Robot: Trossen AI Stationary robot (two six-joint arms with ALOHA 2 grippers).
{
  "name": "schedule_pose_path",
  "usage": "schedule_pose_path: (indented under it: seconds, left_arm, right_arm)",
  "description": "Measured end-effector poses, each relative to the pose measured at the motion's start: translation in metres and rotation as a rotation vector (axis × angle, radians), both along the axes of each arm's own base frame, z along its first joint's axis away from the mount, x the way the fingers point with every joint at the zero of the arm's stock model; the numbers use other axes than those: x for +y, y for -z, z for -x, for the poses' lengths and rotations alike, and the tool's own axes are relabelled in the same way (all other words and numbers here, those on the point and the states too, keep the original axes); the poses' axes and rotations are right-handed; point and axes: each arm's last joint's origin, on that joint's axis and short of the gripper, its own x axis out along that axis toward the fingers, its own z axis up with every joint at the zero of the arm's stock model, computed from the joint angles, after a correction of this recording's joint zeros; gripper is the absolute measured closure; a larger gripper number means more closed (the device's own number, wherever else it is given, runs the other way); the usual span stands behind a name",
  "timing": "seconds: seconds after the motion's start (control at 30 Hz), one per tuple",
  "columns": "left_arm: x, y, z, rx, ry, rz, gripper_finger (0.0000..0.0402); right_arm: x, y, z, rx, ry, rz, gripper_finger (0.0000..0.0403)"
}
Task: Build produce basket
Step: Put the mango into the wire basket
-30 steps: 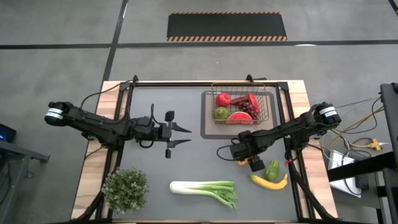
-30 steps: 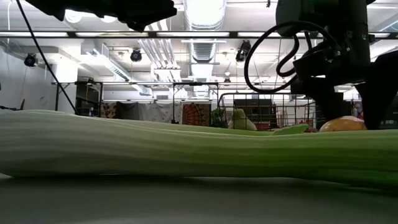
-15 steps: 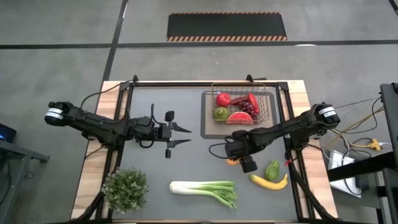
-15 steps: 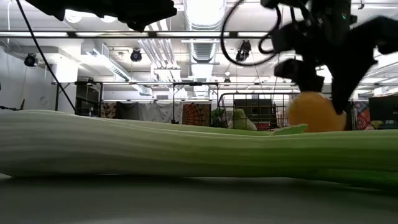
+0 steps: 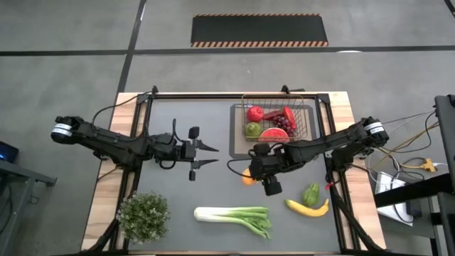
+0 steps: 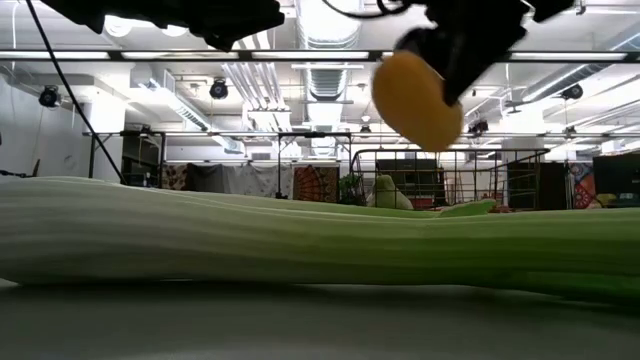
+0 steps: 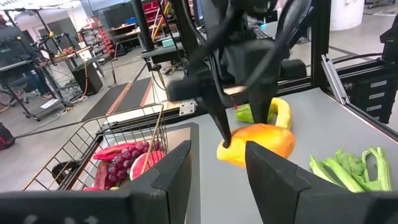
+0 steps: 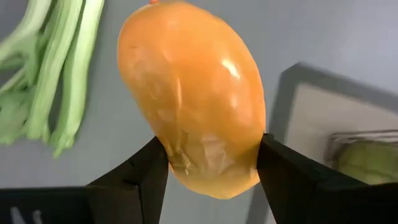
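right pincer clamped on mango | clear basket rim before release | left pincer open, idle

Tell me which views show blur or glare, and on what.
Low view: the long pale-green leek fills the foreground, soft and out of focus; the ceiling lights glare. Right wrist view: the smooth orange mango, clamped in the right hand, shows small highlights. High view: even light, no blur.
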Motion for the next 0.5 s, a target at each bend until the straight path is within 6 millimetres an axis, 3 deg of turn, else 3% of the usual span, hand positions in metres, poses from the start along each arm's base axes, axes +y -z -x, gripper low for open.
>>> schedule_pose_path:
  seconds: [0.27, 0.5]
  left_arm:
    - [0.0, 0.0, 0.0, 0.0, 0.0, 0.0, 0.0269]
    - [0.0, 0.0, 0.0, 0.0, 0.0, -0.005, 0.0269]
  right_arm:
    - [-0.007, -0.029, -0.003, -0.075, 0.061, 0.236, 0.0201]
    - [-0.03, -0.046, -0.003, -0.086, 0.163, 0.409, 0.0201]
